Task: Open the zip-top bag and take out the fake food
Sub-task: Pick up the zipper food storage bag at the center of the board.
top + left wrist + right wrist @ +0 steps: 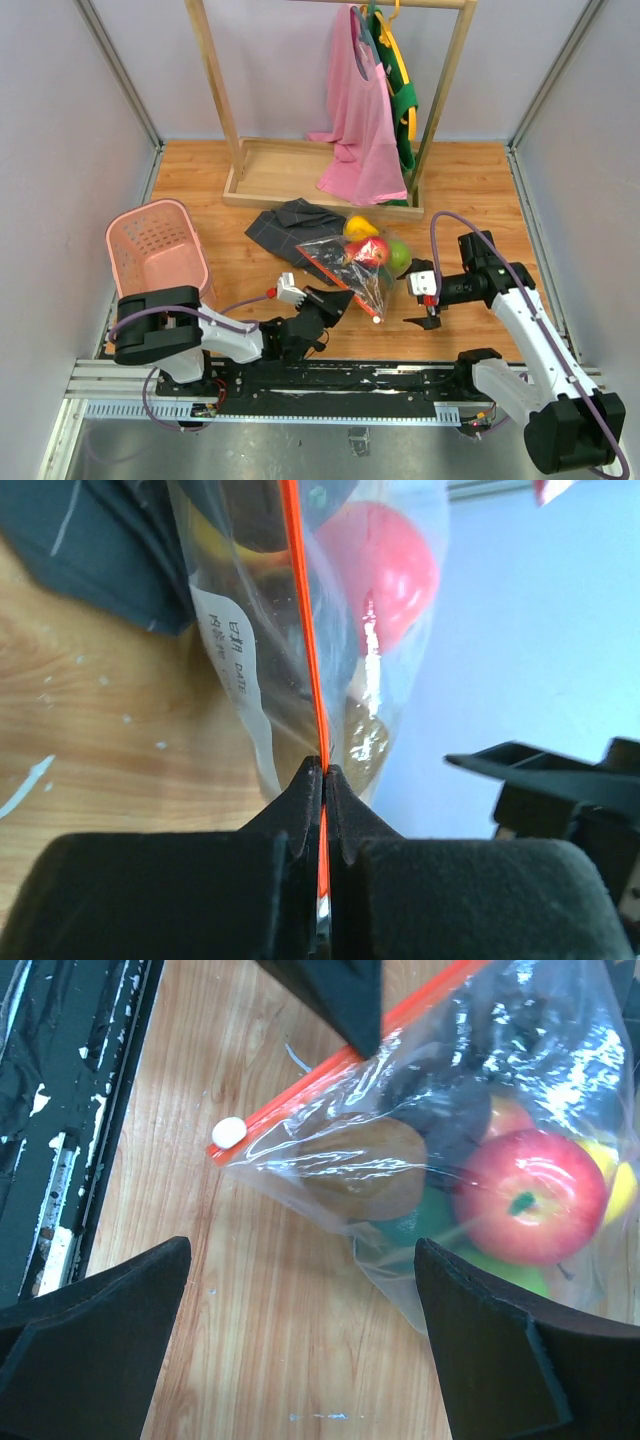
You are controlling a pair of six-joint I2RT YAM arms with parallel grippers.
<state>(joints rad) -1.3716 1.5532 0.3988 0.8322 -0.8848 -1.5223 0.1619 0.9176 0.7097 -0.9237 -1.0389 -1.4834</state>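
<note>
**Left gripper pinched the bag's zip strip**

The left gripper (323, 772) was clamped on the orange-red zip strip (303, 630) of the clear crinkly plastic zip-top bag (352, 268). The bag lay on the wooden table (240, 275) beside a grey checked cloth (285, 225), with glossy plastic fruits (530, 1195) inside it. The right gripper (302, 1250) hung near the bag, its jaws wide and holding nothing.

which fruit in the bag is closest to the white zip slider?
The brown fruit, lying just under the orange zip strip beside the white slider. The red apple and green fruit sit deeper in.
</note>
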